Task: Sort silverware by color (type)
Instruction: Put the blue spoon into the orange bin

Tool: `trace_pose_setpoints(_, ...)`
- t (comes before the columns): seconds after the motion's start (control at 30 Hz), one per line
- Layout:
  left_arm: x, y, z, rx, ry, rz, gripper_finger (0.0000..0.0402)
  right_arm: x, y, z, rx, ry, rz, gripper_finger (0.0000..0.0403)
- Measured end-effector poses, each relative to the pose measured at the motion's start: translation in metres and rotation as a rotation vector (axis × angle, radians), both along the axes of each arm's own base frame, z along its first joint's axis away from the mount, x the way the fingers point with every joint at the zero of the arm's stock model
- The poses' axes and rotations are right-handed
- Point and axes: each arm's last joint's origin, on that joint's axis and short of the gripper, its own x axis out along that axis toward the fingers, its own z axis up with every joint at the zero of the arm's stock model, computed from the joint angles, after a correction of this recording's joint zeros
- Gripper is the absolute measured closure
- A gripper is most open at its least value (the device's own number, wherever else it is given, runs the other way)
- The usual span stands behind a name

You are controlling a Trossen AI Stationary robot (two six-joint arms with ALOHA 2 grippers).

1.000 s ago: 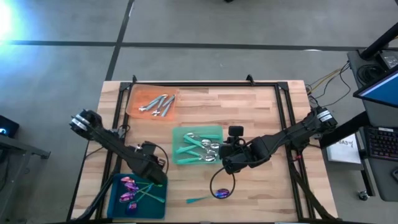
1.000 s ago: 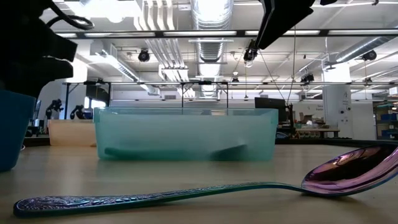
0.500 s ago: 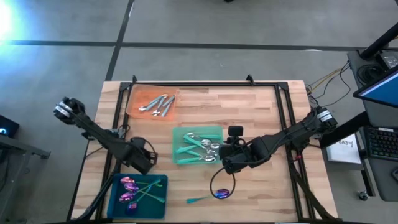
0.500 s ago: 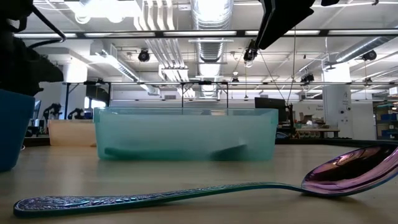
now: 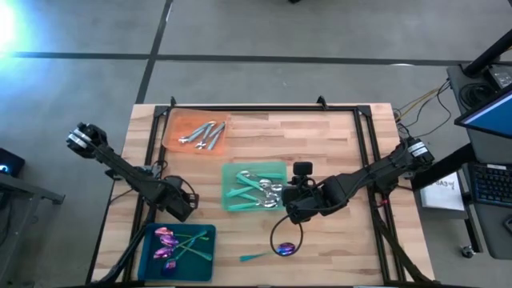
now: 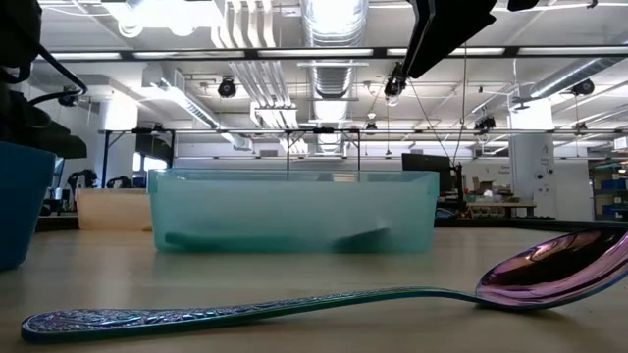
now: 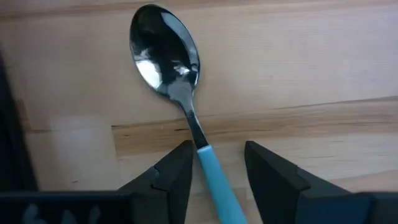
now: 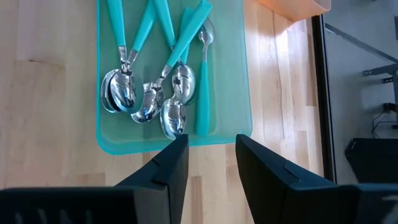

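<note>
1. The left gripper [image 5: 181, 200] is positioned low over the worktop [image 5: 320, 144] near its left edge, just beyond the blue tray [image 5: 152, 260] at the front-left corner.
2. In the left wrist view, the left gripper's fingers [image 7: 177, 171] are seen parted narrowly, with the teal handle of a silver-headed spoon [image 7: 166, 59] lying between them on the wood. Whether the handle is touched by the fingers cannot be told.
3. The right gripper [image 5: 290, 210] is held just beside the front-right corner of the green tray [image 5: 230, 172] at the worktop's centre. Its fingers [image 8: 168, 168] are seen parted, with nothing between them.
4. Several silver-headed spoons with teal handles [image 8: 149, 74] are lying in the green tray.
5. Silver-headed pieces [image 5: 202, 134] with light blue handles are gathered in the orange tray [image 5: 172, 128] near the back-left corner.
6. Purple-headed pieces [image 5: 166, 238] are lying in the blue tray.
7. 1 purple-headed spoon [image 5: 284, 249] is lying loose on the wood near the front edge, its teal handle pointing left; it is also seen close up in the low view [image 6: 549, 275].
</note>
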Motion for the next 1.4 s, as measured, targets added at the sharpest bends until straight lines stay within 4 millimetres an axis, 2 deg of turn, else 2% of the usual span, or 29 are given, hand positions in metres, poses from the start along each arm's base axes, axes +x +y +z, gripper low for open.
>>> trace_pose_setpoints(0.1,-0.002,0.001,-0.001,-0.001,0.005,0.000,0.0301,0.000,0.000,0.000,-0.001,0.001,0.002,0.0280)
trace_pose_setpoints(0.27,-0.002,0.001,-0.002,-0.002,0.002,0.001,0.0377,0.000,0.000,0.000,-0.008,0.006,0.012,0.0280)
trace_pose_setpoints(0.33,-0.001,0.001,-0.001,0.006,-0.004,0.003,0.0390,0.000,0.000,0.000,-0.013,0.010,0.021,0.0280)
trace_pose_setpoints(0.47,-0.001,0.003,0.005,0.056,-0.052,0.005,0.0385,0.000,-0.001,0.000,-0.017,0.013,0.026,0.0280)
trace_pose_setpoints(0.67,0.005,0.010,0.026,0.274,-0.288,-0.013,0.0395,0.005,-0.010,0.001,-0.010,-0.004,-0.009,0.0280)
trace_pose_setpoints(0.87,0.014,0.011,0.053,0.481,-0.492,-0.059,0.0395,0.026,-0.024,-0.006,0.063,-0.171,-0.051,0.0280)
trace_pose_setpoints(1.13,0.048,-0.006,0.102,0.753,-0.696,-0.175,0.0395,0.058,-0.038,-0.016,0.384,-0.519,0.107,0.0280)
trace_pose_setpoints(1.27,0.069,-0.018,0.125,0.937,-0.692,-0.259,0.0395,0.065,-0.041,-0.012,0.464,-0.657,0.145,0.0280)
trace_pose_setpoints(1.4,0.086,-0.029,0.132,1.031,-0.659,-0.282,0.0394,0.067,-0.041,-0.008,0.478,-0.718,0.154,0.0279)
